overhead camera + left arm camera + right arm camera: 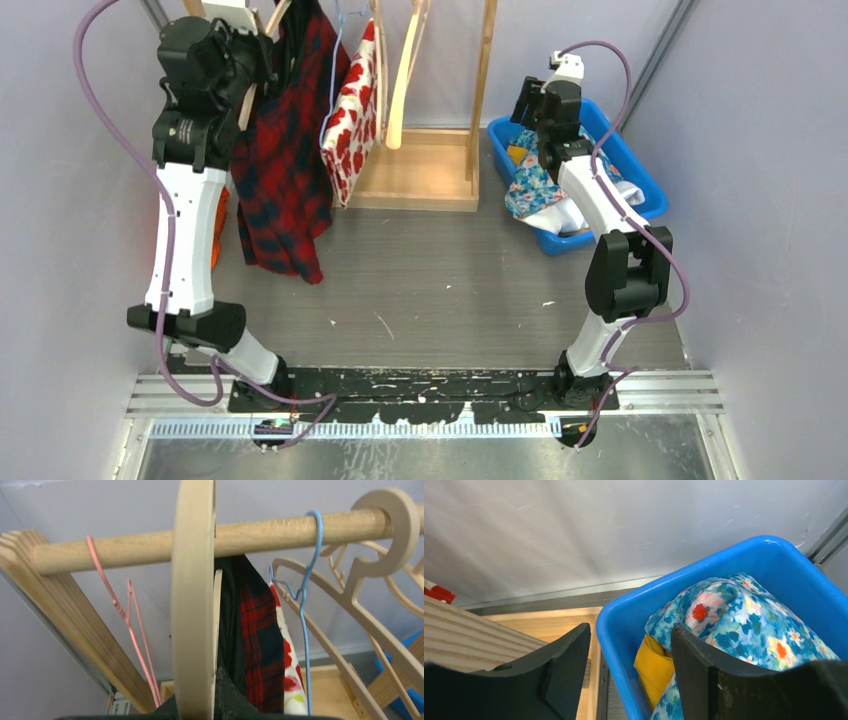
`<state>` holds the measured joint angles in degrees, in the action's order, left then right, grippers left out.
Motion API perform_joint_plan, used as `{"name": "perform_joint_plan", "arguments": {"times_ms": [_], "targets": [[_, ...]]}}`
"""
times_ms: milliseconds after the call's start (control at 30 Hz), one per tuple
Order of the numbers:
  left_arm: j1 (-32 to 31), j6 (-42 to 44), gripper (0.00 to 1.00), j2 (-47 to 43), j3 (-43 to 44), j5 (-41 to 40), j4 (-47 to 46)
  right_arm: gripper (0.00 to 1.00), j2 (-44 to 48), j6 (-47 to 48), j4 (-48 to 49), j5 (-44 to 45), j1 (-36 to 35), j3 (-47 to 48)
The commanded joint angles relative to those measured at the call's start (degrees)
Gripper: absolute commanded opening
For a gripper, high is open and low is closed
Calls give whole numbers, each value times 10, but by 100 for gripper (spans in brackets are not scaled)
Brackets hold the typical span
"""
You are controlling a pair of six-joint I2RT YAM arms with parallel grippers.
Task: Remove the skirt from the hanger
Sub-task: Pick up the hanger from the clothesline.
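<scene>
The red and dark plaid skirt (285, 160) hangs from a wooden hanger (192, 605) on the rack's rod (125, 550). In the left wrist view the skirt (257, 645) drops just right of the hanger's neck. My left gripper (235, 50) is raised at the rod and shut on that hanger, whose neck runs edge-on between the fingers (200, 700). My right gripper (530, 105) is open and empty, over the near-left corner of the blue bin (774, 550).
A red-and-white floral garment (355, 115) hangs on a blue wire hanger (312, 555) beside the skirt. A pink hanger (115, 600) and empty wooden hangers (370, 565) share the rod. The bin (640, 180) holds blue floral (530, 185) and yellow cloth. The rack's wooden base (420, 170) lies behind.
</scene>
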<state>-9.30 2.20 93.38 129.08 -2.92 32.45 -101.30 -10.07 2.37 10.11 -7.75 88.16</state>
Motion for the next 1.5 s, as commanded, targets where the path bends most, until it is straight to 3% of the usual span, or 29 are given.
{"name": "perform_joint_plan", "arguments": {"times_ms": [0, 367, 700, 900, 1067, 1200, 1467], "targets": [[2, 25, 0, -66, -69, 15, -78, 65, 11, 2, 27, -18, 0, 8], [2, 86, 0, -185, -216, 12, -12, 66, 33, 29, -32, -178, -15, 79], [-9, 103, 0, -325, -283, 17, 18, 68, 44, 62, -114, -227, -161, 154], [-16, 95, 0, -410, -332, 22, 10, 68, 70, 106, -133, -143, -254, 156], [-37, 105, 0, -438, -331, 15, 17, 71, 101, 136, -130, -11, -259, 116], [-43, 101, 0, -457, -327, 13, 20, 74, 145, 166, -67, 125, -258, 42], [-44, 94, 0, -485, -309, 37, 34, 49, 198, 126, -135, 14, -259, 35]]}}
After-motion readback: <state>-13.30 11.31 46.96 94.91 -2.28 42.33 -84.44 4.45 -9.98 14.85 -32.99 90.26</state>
